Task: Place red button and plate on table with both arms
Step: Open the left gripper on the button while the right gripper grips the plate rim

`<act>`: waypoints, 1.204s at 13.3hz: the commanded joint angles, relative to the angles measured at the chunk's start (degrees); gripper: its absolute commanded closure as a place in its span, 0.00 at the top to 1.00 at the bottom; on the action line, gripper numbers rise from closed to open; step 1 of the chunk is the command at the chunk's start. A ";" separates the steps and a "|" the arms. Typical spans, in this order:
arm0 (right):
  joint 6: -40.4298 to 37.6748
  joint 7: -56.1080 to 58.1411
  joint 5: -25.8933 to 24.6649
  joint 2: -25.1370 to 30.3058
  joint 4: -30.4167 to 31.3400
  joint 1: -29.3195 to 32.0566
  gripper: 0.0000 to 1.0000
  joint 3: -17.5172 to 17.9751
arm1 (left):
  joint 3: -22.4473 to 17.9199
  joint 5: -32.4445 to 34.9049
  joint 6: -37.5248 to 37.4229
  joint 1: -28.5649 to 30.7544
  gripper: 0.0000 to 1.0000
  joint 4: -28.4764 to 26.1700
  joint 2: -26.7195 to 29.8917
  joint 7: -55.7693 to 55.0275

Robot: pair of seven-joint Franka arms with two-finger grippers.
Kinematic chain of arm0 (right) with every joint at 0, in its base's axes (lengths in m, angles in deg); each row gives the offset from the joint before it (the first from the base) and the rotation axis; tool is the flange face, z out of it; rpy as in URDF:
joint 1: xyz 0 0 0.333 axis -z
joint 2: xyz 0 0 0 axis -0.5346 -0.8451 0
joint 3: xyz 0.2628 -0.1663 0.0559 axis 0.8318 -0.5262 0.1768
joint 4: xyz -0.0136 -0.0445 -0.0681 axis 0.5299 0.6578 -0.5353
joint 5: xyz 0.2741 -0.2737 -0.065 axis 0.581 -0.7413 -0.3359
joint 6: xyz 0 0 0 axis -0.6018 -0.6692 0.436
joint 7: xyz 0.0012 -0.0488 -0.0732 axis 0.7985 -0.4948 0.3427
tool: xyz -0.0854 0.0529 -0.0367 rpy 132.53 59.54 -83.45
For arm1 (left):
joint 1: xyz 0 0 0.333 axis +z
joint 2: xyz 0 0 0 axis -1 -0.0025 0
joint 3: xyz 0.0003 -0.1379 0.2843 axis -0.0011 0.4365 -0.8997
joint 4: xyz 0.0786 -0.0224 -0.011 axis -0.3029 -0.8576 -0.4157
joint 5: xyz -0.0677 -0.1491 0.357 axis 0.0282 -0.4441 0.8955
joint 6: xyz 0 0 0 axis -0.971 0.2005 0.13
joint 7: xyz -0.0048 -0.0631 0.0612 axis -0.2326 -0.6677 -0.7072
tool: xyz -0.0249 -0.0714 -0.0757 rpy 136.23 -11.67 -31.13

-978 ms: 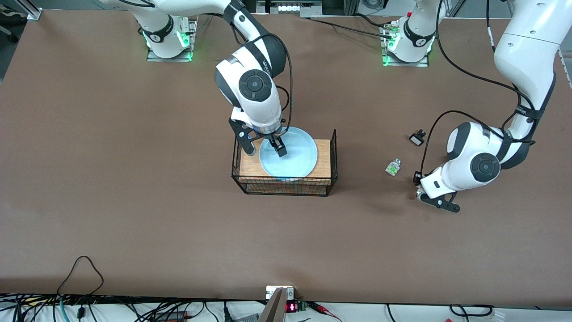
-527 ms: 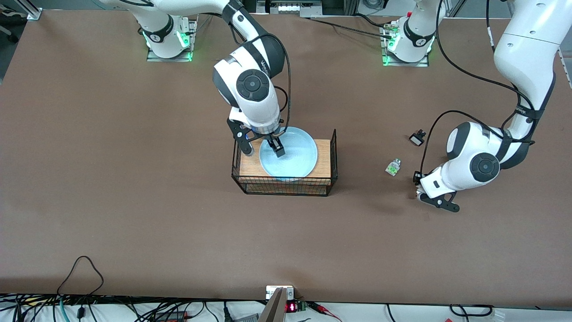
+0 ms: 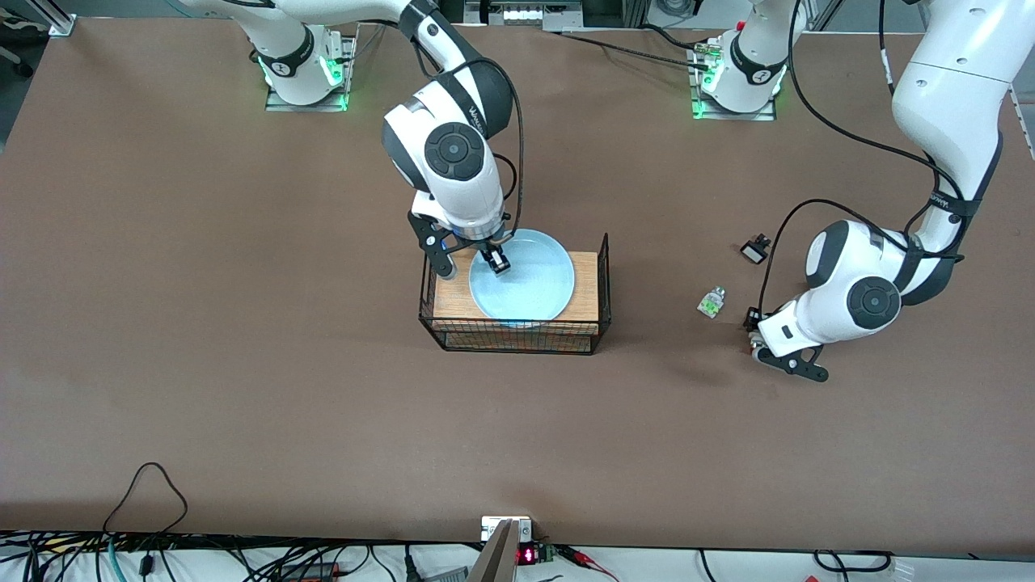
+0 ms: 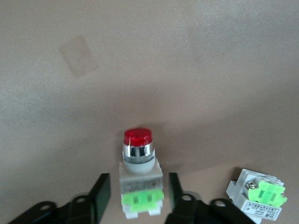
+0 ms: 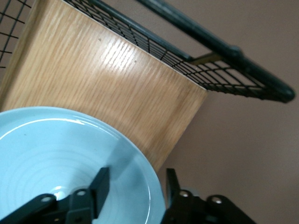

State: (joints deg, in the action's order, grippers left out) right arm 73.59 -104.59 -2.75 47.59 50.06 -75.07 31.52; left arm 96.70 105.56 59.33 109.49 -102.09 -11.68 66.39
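Lying flat on the matte brown table (image 3: 242, 364) at the left arm's end: red button (image 4: 138, 173), a whitish block with green tabs, chrome collar and glossy red cap. Long axis along the left gripper (image 4: 138, 179), cap pointing away from the wrist. Jaws apart, a slim gap on each side. Just beside, a green-and-clear piece (image 4: 257, 198).

Mid-table, on the wire rack's (image 3: 517, 335) wooden top: round pale-blue plate (image 5: 56, 154). Right gripper (image 5: 135, 179) astride its raised rim, jaws apart, not pinching.

Robotics lab: bolted arm bases (image 3: 303, 61), cable clutter (image 3: 242, 562).
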 commanded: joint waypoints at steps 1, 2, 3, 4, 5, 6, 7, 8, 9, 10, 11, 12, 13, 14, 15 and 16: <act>0.50 -0.17 0.52 1.65 1.97 -0.14 0.37 -0.07 | 0.76 -0.22 -0.13 0.41 1.00 -0.61 1.17 -0.18; 0.33 -0.26 0.52 1.73 1.97 -0.14 0.34 -0.07 | 0.85 -0.13 -1.09 0.15 1.00 -0.35 2.13 -0.97; 0.15 -0.17 0.52 1.99 1.97 -0.14 0.28 -0.07 | 1.29 -0.22 -2.93 0.06 1.00 0.27 3.53 -1.76; 0.15 -0.26 0.52 2.17 1.97 -0.14 0.26 -0.07 | 2.60 -0.22 -5.29 0.05 1.00 1.32 5.28 -2.90; 0.15 -0.26 0.43 2.17 1.97 -0.14 0.20 -0.07 | 4.09 -0.22 -8.89 -0.03 1.00 3.24 6.17 -4.91; 0.15 -0.17 0.43 2.17 2.06 -0.32 0.14 -0.07 | 5.93 -0.22 -13.36 -0.03 1.00 5.78 6.61 -7.20; 0.15 0.00 0.43 2.17 2.32 -0.49 0.09 -0.07 | 7.43 -0.22 -18.19 -0.12 1.00 8.77 6.62 -8.52; 0.15 0.96 0.43 2.17 2.67 -0.58 0.03 -0.07 | 9.10 -0.22 -22.41 -0.03 1.00 11.32 6.62 -9.58; 0.15 2.45 0.43 2.17 2.85 -0.67 0.00 -0.07 | 10.33 -0.22 -26.11 -0.03 1.00 14.65 6.62 -10.20; 0.15 3.42 0.43 2.17 2.94 -0.76 0.00 -0.07 | 11.65 -0.30 -29.63 -0.03 1.00 17.38 6.79 -10.21; 0.06 3.96 0.43 2.17 2.94 -0.76 0.00 -0.07 | 13.05 -0.57 -33.06 -0.03 1.00 20.02 7.06 -10.29; 0.06 4.05 0.43 2.35 2.94 -0.76 0.00 -0.07 | 13.85 -0.74 -36.05 -0.03 1.00 22.57 7.32 -10.21; -0.03 4.05 0.43 3.04 3.02 -0.76 0.00 -0.07 | 14.56 -0.66 -38.52 -0.03 1.00 24.42 7.58 -10.21; -0.20 4.05 0.52 4.10 2.94 -0.67 0.00 -0.07 | 15.00 -0.66 -39.76 -0.03 1.00 25.57 8.02 -10.21; -0.64 4.05 0.70 5.67 2.94 -0.67 0.00 -0.07 | 15.35 -0.83 -40.29 0.05 1.00 25.76 9.33 -10.12; -0.99 4.05 0.70 7.43 2.94 -0.67 0.00 -0.07 | 15.18 -0.92 -40.91 -0.21 1.00 25.85 10.56 -9.86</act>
State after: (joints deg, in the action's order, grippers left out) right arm 73.11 -101.09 -2.65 50.88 51.35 -75.89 32.00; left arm 111.45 105.56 20.61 109.24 -77.14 -3.11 56.46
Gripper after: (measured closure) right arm 0.965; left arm 0.000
